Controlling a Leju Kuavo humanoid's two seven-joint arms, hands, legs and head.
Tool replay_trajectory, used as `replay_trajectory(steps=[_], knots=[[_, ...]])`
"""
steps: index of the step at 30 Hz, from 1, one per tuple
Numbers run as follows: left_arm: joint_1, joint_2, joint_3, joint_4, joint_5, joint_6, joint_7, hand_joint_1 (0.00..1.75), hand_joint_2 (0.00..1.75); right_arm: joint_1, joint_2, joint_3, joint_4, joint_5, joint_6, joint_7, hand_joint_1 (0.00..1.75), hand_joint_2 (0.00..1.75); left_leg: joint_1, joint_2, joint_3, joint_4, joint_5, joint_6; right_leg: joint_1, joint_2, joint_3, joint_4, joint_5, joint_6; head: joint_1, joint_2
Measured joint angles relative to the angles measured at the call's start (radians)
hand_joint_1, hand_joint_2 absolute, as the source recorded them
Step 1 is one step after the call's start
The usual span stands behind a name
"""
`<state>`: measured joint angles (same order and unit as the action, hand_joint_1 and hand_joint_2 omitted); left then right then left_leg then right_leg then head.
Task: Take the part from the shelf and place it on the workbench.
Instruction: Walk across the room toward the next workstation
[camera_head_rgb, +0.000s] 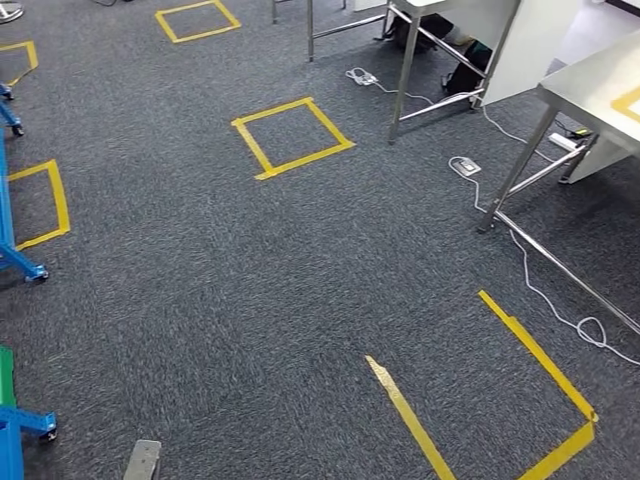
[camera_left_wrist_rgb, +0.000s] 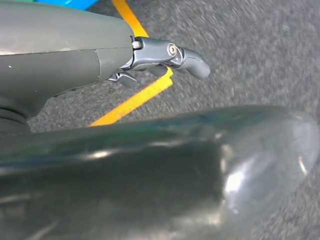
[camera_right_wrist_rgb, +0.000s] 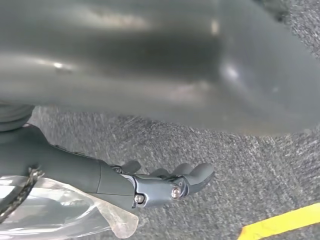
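The robot stands on the grey carpet (camera_head_rgb: 226, 280) among yellow tape squares (camera_head_rgb: 293, 137), and I judge this to be the walk to the shelf: the pick from the shelf is not yet done. In the right wrist view the right hand (camera_right_wrist_rgb: 151, 187) hangs over the floor with its fingers (camera_right_wrist_rgb: 196, 175) fairly straight, only lightly curled at the tips. Clear plastic with something dark lies beside that hand, though I cannot make out what it belongs to or whether the hand has any grip on it. The left hand (camera_left_wrist_rgb: 151, 55) hangs beside the body with fingers together and lightly curled, holding nothing. The blue shelf frame (camera_head_rgb: 11, 250) is at the left edge of the head view. The workbench (camera_head_rgb: 589, 80), a pale surface with a strip of yellow tape on it, stands well apart at the upper right. The next move calls for turning left toward the shelf to pick the part.
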<state>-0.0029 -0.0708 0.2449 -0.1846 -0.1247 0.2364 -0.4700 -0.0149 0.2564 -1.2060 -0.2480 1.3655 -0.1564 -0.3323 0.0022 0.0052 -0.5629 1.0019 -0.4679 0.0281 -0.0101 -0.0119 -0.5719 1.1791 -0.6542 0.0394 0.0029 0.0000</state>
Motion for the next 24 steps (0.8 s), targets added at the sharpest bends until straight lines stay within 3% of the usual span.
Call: replay_trajectory(steps=[1,2,3,5,7,9,10,11,13,15,17,18,19,21,23,24], knots=[[-0.001,0.0,0.0,0.0,0.0,0.0,0.0,0.0,0.0,0.001,0.0,0.0,0.0,0.0,0.0,0.0,0.0,0.0,-0.002,-0.014,-0.001,0.0,0.0,0.001,0.001,0.007,-0.036,0.067,-0.021,-0.002,0.0,0.0],[0.0,0.0,0.0,0.0,-0.001,0.0,0.0,0.0,0.0,0.002,0.0,0.0,0.0,0.001,0.0,0.0,0.0,0.0,-0.003,-0.029,-0.001,0.0,0.001,0.002,0.001,0.01,-0.06,0.104,-0.024,-0.005,0.0,0.0],[0.001,0.0,0.0,0.0,-0.001,0.0,0.0,0.0,0.0,0.002,0.0,0.0,0.0,0.001,0.0,0.0,0.0,0.0,-0.004,-0.043,0.0,0.001,0.001,0.002,0.001,0.011,-0.067,0.103,-0.005,-0.008,0.001,0.0],[0.002,0.0,0.0,0.0,-0.001,0.0,0.0,0.0,0.0,0.001,0.0,0.0,0.0,0.001,0.0,0.0,0.0,0.0,-0.005,-0.073,0.002,0.001,0.001,0.002,0.001,0.031,-0.028,-0.008,0.076,-0.017,0.0,0.0],[0.0,-0.002,0.002,0.0,-0.001,0.0,0.0,0.0,0.0,0.0,-0.001,0.0,0.0,0.002,0.0,-0.001,0.0,0.0,-0.005,-0.099,-0.001,0.004,0.001,-0.002,-0.001,0.081,0.02,-0.131,0.133,-0.026,0.0,0.0],[0.0,-0.004,0.004,0.0,-0.002,-0.001,0.0,0.0,0.0,0.001,-0.002,0.0,0.0,0.003,0.0,-0.001,0.0,0.0,-0.001,-0.123,-0.012,0.008,0.004,-0.013,0.0,0.107,0.041,-0.175,0.138,-0.029,-0.001,0.0],[0.001,-0.004,0.005,0.0,-0.002,-0.001,0.0,0.0,0.0,0.001,-0.001,0.0,0.0,0.003,0.0,-0.001,0.0,0.0,0.001,-0.137,-0.017,0.009,0.007,-0.022,-0.001,0.099,0.047,-0.184,0.138,-0.03,-0.001,0.0],[0.003,-0.004,0.006,0.0,-0.002,-0.001,0.0,0.0,0.0,0.001,-0.001,0.0,0.0,0.004,0.0,-0.002,0.0,0.0,0.003,-0.133,-0.021,0.012,0.006,-0.028,0.0,0.087,0.051,-0.188,0.141,-0.033,-0.002,0.0],[0.005,-0.004,0.007,0.0,-0.001,-0.001,0.0,0.0,0.0,0.001,-0.001,0.0,0.0,0.005,0.0,-0.002,0.0,0.0,0.001,-0.087,-0.04,0.052,-0.021,-0.039,-0.002,0.057,0.06,-0.198,0.145,-0.041,-0.006,0.0],[0.0,-0.005,0.007,0.0,-0.001,-0.001,0.0,0.0,0.0,0.003,-0.001,0.0,0.0,0.006,-0.001,-0.002,0.0,0.0,0.003,-0.032,-0.092,0.166,-0.082,-0.048,0.0,0.023,0.066,-0.201,0.142,-0.046,-0.01,0.0],[-0.002,-0.005,0.007,0.0,-0.001,-0.001,0.0,0.0,0.0,0.005,-0.001,0.0,0.0,0.006,-0.001,-0.002,0.0,0.0,0.009,-0.017,-0.142,0.273,-0.118,-0.057,0.001,-0.012,0.068,-0.201,0.138,-0.048,-0.01,0.0],[0.0,-0.005,0.007,0.0,-0.001,-0.001,0.0,0.0,0.0,0.004,-0.001,0.0,0.0,0.007,-0.001,-0.002,0.0,0.0,0.013,-0.014,-0.144,0.281,-0.11,-0.06,0.001,-0.027,0.07,-0.2,0.135,-0.047,-0.01,0.0],[0.002,-0.005,0.008,0.0,-0.001,-0.001,0.0,0.0,0.0,0.004,-0.001,0.0,0.0,0.007,-0.001,-0.002,0.0,0.0,0.015,-0.009,-0.126,0.249,-0.085,-0.062,0.001,-0.04,0.073,-0.2,0.132,-0.045,-0.01,0.0],[0.002,-0.004,0.008,0.0,-0.001,-0.001,0.0,0.0,0.0,0.003,-0.001,0.0,0.0,0.009,-0.001,-0.002,0.0,0.0,0.015,0.027,-0.054,0.117,-0.025,-0.063,0.001,-0.064,0.078,-0.198,0.125,-0.037,-0.011,0.0],[-0.001,-0.005,0.008,0.0,-0.002,-0.001,0.0,0.0,0.0,0.001,-0.001,0.001,0.0,0.012,-0.001,-0.002,0.0,0.0,0.009,0.056,-0.008,0.028,-0.003,-0.053,0.006,-0.084,0.08,-0.197,0.115,-0.025,-0.009,0.0],[-0.001,-0.005,0.009,0.0,-0.003,-0.001,0.0,0.0,0.0,-0.001,-0.002,0.001,0.0,0.014,-0.001,-0.002,0.0,0.0,0.005,0.057,-0.004,0.019,-0.008,-0.045,0.007,-0.092,0.082,-0.198,0.112,-0.019,-0.009,0.0]])
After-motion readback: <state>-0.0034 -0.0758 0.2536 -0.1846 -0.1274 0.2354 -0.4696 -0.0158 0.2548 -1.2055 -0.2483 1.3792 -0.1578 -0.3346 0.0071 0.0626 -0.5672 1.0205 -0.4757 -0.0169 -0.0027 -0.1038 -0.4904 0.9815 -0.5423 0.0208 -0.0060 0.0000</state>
